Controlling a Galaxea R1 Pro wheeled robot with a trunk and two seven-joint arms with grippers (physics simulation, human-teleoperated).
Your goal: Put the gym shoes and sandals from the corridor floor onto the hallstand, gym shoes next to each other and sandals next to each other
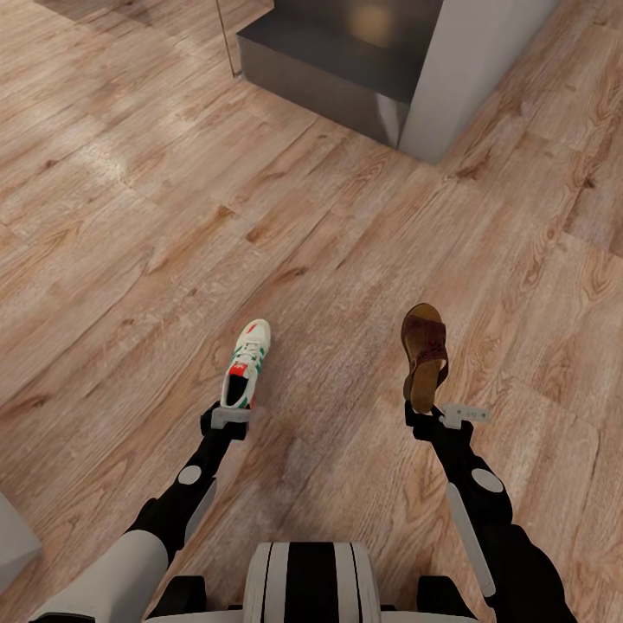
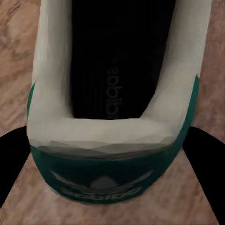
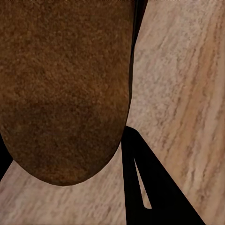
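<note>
One white gym shoe (image 1: 246, 363) with green stripes and red-orange accents is held up over the wood floor, toe pointing away from me, with my left gripper (image 1: 232, 407) shut on its heel. The left wrist view looks into the gym shoe (image 2: 112, 93), showing its dark inside and green heel tab between the black fingers (image 2: 14, 159). One brown sandal (image 1: 425, 355) with a dark reddish strap hangs from my right gripper (image 1: 422, 408), shut on its heel end. The sandal's tan footbed (image 3: 65, 84) looms close in the right wrist view. The other shoe, the other sandal and the hallstand are out of view.
A dark grey low block (image 1: 337, 61) beside a pale grey panel (image 1: 472, 78) stands on the corridor floor (image 1: 156, 216) at the far side. A thin metal leg (image 1: 227, 43) rises at its left. A pale grey corner (image 1: 13, 536) shows at the near left.
</note>
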